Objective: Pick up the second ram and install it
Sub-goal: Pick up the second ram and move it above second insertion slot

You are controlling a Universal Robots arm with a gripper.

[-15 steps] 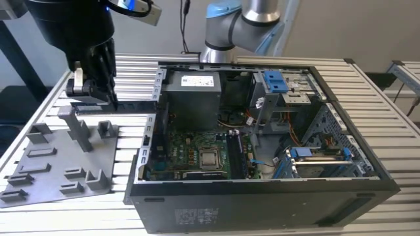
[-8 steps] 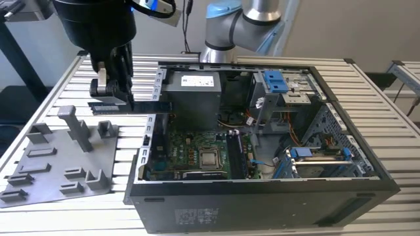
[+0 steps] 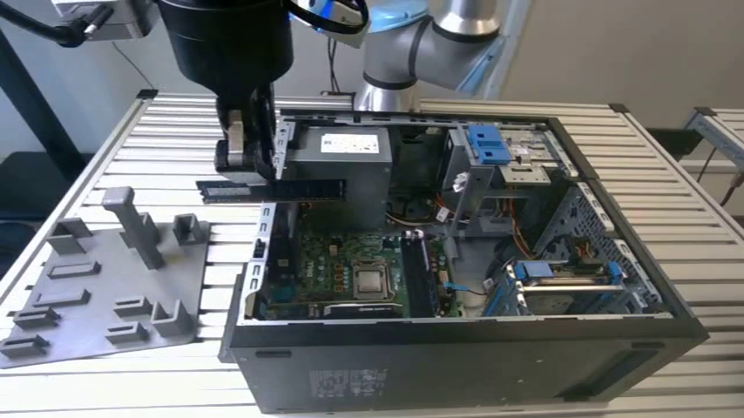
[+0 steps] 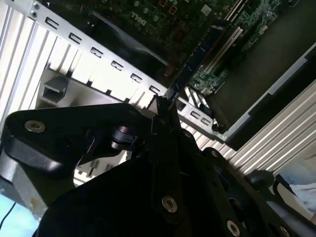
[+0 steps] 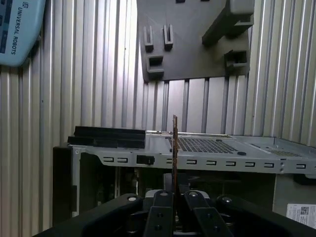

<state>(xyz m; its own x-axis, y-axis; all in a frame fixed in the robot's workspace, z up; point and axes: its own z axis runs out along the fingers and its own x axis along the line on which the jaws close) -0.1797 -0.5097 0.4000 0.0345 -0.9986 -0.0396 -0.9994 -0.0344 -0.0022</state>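
Observation:
The second ram is a thin dark stick held level in the air, above the open computer case's wall on the exterior view's left. My gripper is shut on its middle, and both ends stick out past the fingers. In the first wrist view the ram shows edge-on, rising from between the fingers, with the case wall behind it. In the second wrist view the ram runs out from the gripper over the motherboard. The black slot strips lie on the motherboard, further toward the exterior view's right.
A grey tray with a tall upright post and small holders lies on the slatted table on the exterior view's left. The open case holds a power supply, cables and blue drive brackets. The arm's base stands behind it.

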